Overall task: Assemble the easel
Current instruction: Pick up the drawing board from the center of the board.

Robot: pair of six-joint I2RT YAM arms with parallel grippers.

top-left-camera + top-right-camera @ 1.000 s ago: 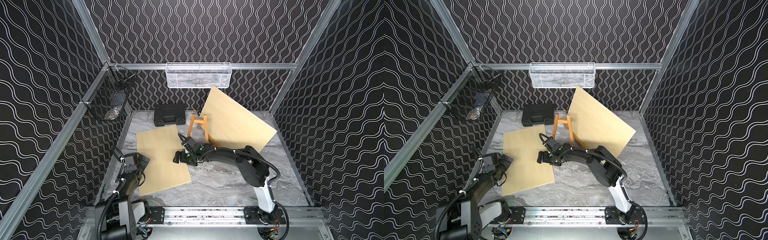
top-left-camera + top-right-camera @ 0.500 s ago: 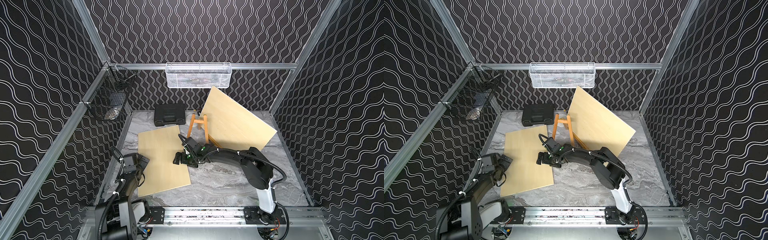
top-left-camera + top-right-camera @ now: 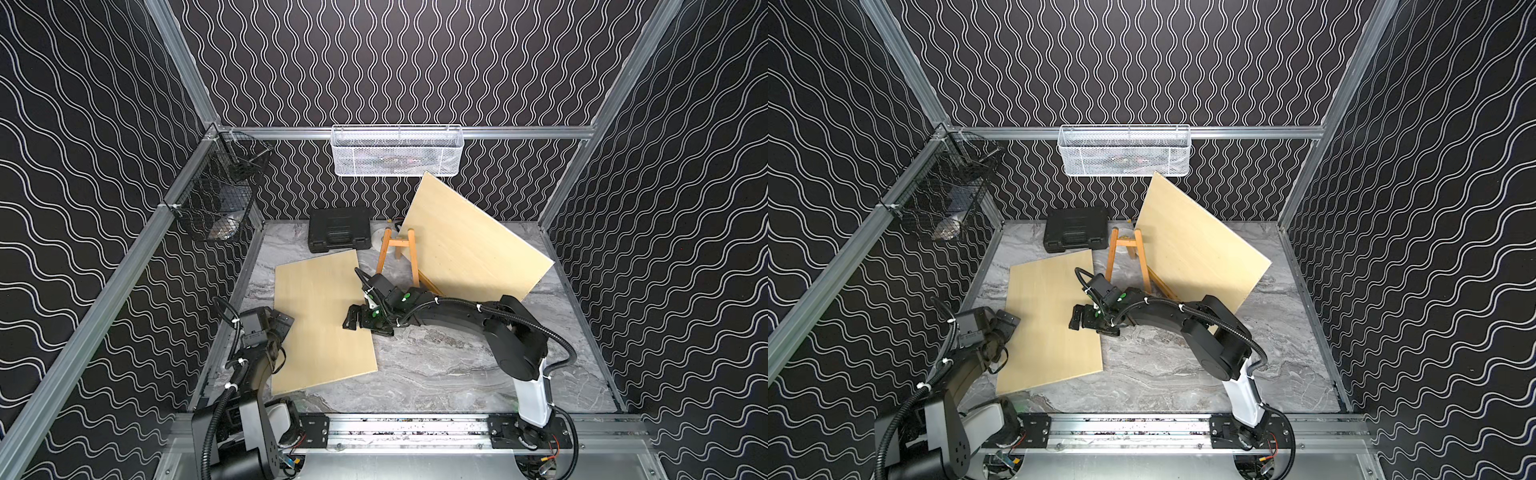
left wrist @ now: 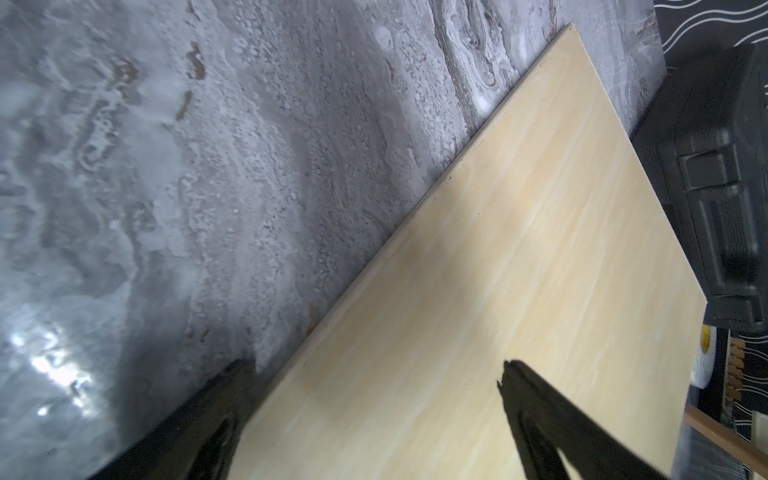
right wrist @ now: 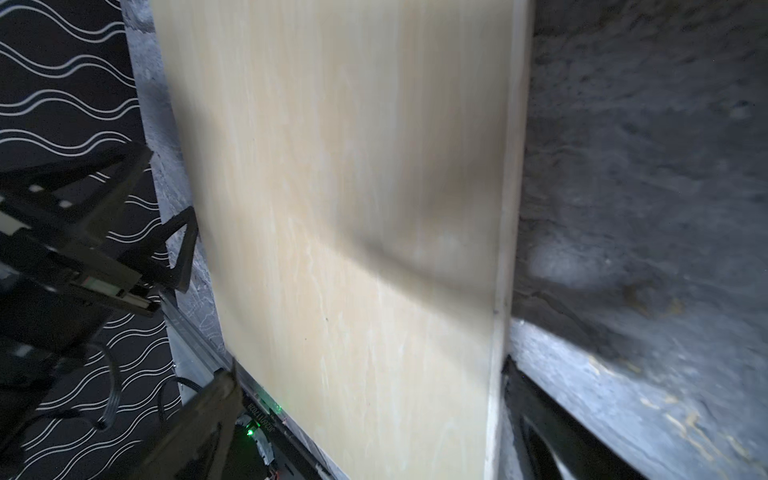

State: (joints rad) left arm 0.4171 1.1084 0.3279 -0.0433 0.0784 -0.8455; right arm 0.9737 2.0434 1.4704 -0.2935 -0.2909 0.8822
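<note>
The orange wooden easel frame (image 3: 397, 249) (image 3: 1125, 253) stands at the back centre. A large pale board (image 3: 469, 245) (image 3: 1200, 245) leans tilted behind it. A second pale board (image 3: 320, 316) (image 3: 1050, 324) lies flat on the table. My left gripper (image 3: 278, 324) (image 4: 374, 374) is open at this board's left edge, one finger (image 4: 536, 415) above the wood and the other over the table. My right gripper (image 3: 365, 322) (image 5: 370, 382) is open across the board's right edge (image 5: 505, 249). Neither holds anything.
A black case (image 3: 338, 228) lies at the back wall, with a white tape roll (image 3: 379, 239) beside the easel. A white wire basket (image 3: 397, 151) hangs on the back rail and a black wire basket (image 3: 220, 199) on the left rail. The left arm's gripper (image 5: 83, 232) shows beyond the board.
The right arm's elbow has shifted a little to the right while its gripper stays at the flat board's edge. The left gripper and the flat board have shifted slightly; the leaning board looks unmoved.
</note>
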